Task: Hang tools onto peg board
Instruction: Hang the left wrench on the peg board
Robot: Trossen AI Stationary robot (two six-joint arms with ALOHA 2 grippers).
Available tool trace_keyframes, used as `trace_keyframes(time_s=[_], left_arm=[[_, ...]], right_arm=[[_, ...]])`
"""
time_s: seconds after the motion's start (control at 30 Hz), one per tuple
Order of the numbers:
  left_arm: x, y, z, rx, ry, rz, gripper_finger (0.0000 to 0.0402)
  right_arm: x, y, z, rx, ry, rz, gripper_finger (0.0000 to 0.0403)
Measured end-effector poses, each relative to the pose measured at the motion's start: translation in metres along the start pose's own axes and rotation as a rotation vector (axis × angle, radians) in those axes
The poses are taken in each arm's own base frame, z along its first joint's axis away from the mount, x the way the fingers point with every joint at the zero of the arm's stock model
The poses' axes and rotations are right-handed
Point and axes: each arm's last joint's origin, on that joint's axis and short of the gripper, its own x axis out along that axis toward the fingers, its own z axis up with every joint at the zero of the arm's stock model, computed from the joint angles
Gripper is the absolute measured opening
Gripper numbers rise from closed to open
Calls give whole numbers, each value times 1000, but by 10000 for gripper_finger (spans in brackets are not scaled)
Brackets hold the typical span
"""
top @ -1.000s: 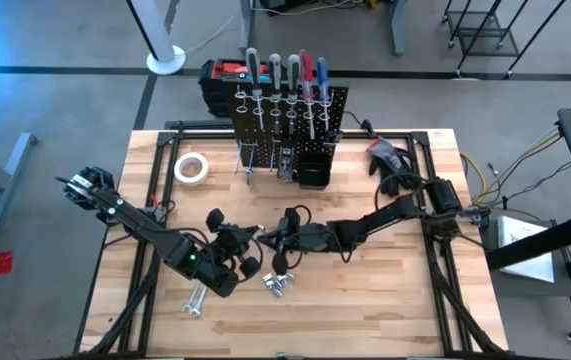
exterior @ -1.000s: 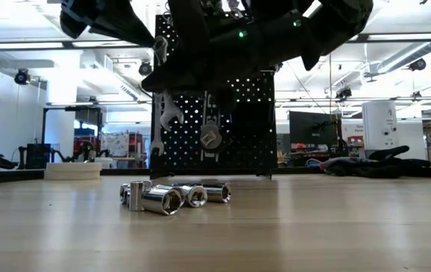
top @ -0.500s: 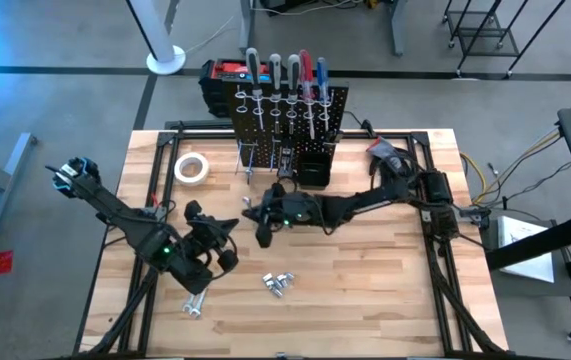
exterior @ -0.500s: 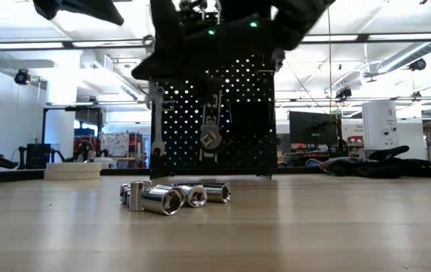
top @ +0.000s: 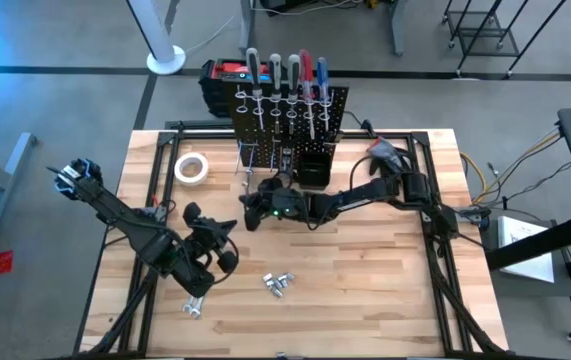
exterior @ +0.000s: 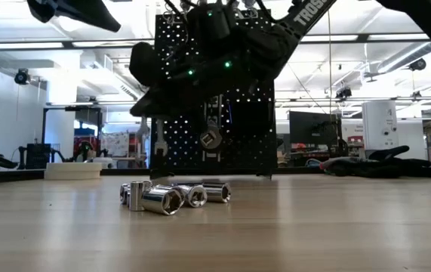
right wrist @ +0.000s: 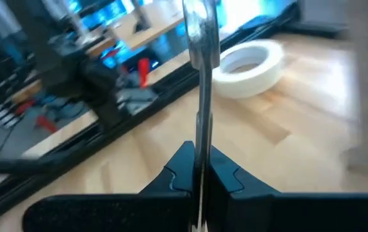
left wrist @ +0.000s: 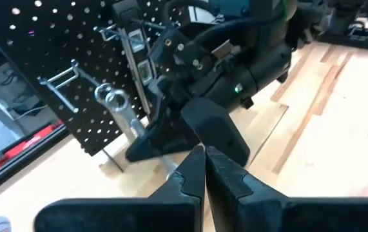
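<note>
The right gripper (top: 252, 210) is shut tight on a silver wrench (right wrist: 200, 96), right by the peg board (top: 290, 110). Next, hook it on. The left gripper (left wrist: 203, 169) waits, shut and empty

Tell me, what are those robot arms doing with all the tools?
The robot is hanging tools on the black peg board. The right gripper is shut on a silver wrench and holds it just in front of the board's lower part. The left gripper is shut and empty, waiting nearby over the table. Screwdrivers already stand along the top of the board. Some shiny sockets and another wrench lie on the table.
</note>
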Motion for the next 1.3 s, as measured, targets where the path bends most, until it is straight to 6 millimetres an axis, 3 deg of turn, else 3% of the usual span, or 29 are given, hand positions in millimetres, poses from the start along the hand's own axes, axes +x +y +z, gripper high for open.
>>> trace_keyframes(time_s=[0.43, 0.57, 0.77, 0.93, 1.13, 1.3], left_arm=[[0, 7, -11, -5, 17, 40, 0], [2, 9, -17, -20, 21, 51, 0], [3, 10, -20, -37, 33, 52, 0], [2, 9, -22, -35, 61, 38, 0], [-2, 7, -26, -64, 141, -7, 0], [-14, 6, -35, -99, 241, -56, 0]], right_arm=[[4, -14, 11, 10, -44, -79, 0], [6, -20, 14, 82, -46, -92, 1], [7, -26, 14, 162, -12, -86, 44], [3, -10, 7, 146, 27, -8, 93], [-8, 21, -9, -56, 56, 79, 138], [-22, 49, -28, -204, 81, 153, 149]])
